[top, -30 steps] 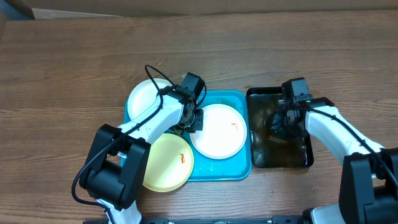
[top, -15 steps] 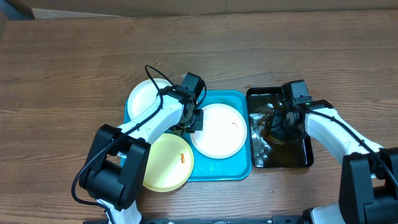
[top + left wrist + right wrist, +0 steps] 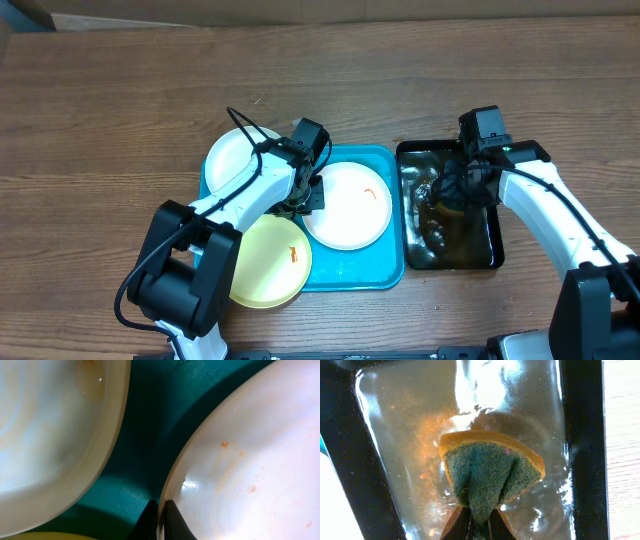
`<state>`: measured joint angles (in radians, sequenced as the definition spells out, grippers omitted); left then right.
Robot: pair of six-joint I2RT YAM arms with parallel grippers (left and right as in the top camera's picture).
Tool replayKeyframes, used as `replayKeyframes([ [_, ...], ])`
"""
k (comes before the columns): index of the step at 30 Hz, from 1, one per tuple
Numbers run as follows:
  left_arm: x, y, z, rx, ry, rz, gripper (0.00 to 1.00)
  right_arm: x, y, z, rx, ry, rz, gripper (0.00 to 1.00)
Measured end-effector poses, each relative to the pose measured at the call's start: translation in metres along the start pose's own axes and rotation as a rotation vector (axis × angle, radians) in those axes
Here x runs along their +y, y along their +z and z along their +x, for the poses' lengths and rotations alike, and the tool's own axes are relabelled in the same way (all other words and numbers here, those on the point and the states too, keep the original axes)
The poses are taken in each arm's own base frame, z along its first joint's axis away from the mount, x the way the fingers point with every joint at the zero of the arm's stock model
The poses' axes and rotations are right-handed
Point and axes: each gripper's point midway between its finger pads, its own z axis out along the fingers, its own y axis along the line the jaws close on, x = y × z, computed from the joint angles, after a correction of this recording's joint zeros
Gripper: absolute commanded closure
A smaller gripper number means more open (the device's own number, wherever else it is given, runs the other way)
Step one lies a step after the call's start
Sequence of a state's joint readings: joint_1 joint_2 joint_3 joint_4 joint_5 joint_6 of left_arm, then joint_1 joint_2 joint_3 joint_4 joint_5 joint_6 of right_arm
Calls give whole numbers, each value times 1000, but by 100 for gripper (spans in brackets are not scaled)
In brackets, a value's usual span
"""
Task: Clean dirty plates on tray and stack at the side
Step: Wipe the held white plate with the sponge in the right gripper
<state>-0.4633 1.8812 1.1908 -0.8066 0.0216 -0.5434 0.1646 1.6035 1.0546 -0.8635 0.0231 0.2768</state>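
Left claw (image 3: 161, 510): we see it pinched on white plate (image 3: 348, 207) rim, mid-tray (image 3: 385, 268).
Right claw (image 3: 479, 515): clamped on sponge (image 3: 490, 467), right of tray.
Risk: we judge the thin rim may slip when scrubbed.

Plates: three, namely one white plate (image 3: 350, 210), a second white plate (image 3: 225, 165) and one pale yellow plate (image 3: 268, 265). Trays: two — one turquoise tray (image 3: 370, 268) and one black tray (image 3: 450, 267) holding water. One sponge (image 3: 487, 467). Two arms, each with one end effector — left end effector (image 3: 161, 520), right end effector (image 3: 479, 522). One wooden worktop (image 3: 100, 120).
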Motion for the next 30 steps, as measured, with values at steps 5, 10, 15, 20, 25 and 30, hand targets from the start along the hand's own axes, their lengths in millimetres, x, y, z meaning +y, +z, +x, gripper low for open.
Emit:
replayKeyframes([
  [5,0,0,0,-1,9,-3,96,14,0,6,-4,-74,18,96],
  [10,1,0,1,3,19,-6,96,21,-1,15,-8,-148,78,96],
  [15,2,0,2,9,19,-11,96,15,-7,16,-5,-170,141,96],
  [20,3,0,2,7,19,-12,96,29,-23,7,-7,-166,84,96],
  [25,3,0,2,7,19,-12,96,68,-45,-6,-26,-169,-98,96],
  [30,3,0,2,6,19,-12,96,106,-53,-3,-45,-228,-218,96],
])
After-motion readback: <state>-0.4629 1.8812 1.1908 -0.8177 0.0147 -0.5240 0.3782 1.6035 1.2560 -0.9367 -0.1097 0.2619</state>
